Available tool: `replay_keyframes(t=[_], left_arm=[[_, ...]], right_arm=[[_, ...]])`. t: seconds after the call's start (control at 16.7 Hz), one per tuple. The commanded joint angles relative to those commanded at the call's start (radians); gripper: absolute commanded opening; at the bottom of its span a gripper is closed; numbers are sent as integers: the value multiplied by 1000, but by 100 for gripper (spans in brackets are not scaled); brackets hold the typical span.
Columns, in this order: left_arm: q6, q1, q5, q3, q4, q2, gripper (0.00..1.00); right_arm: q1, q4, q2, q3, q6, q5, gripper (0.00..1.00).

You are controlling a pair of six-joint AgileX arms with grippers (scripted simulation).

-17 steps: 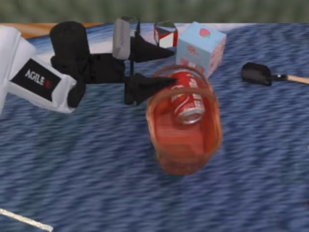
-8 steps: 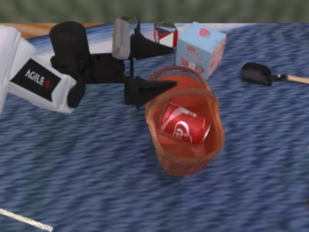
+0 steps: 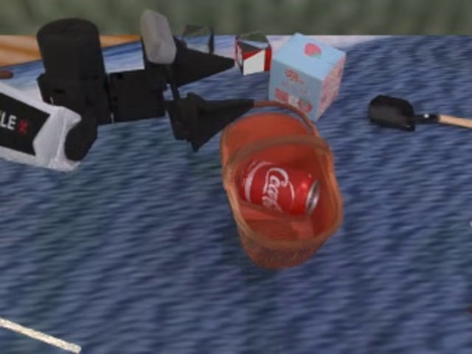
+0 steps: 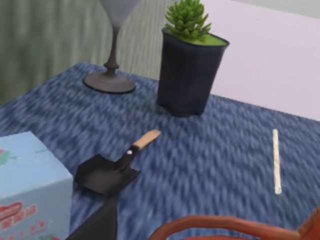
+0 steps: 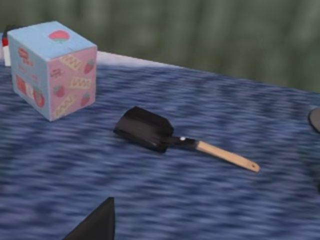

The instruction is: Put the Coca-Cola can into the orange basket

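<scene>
The Coca-Cola can lies on its side inside the orange basket, under the hoop handle. My left gripper hangs open and empty just off the basket's far-left rim, touching neither can nor basket. In the left wrist view one dark fingertip and the basket's handle show; the can is out of that view. My right arm is outside the top view. In its wrist view a single fingertip stands well to one side over bare cloth, holding nothing.
A light-blue box and a red-and-white cube stand just behind the basket. A black shovel lies at the right. A potted plant, a glass and a white stick are farther off.
The can dropped from my left gripper into the basket, rolled and settled on its side. The open left gripper then drew back to the left, away from the basket.
</scene>
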Motion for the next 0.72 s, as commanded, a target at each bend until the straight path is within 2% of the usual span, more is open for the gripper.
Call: replay_keyframes(t=[0.24,0.72], left_arm=[[-48,53,-187,-178,-160,-325,100],[-42,171,-639,-563,-464,-1192,100]], right_arm=[[96,-254,379,378,-163,6,100],[324,-796,1258,1349,-544,16,100]])
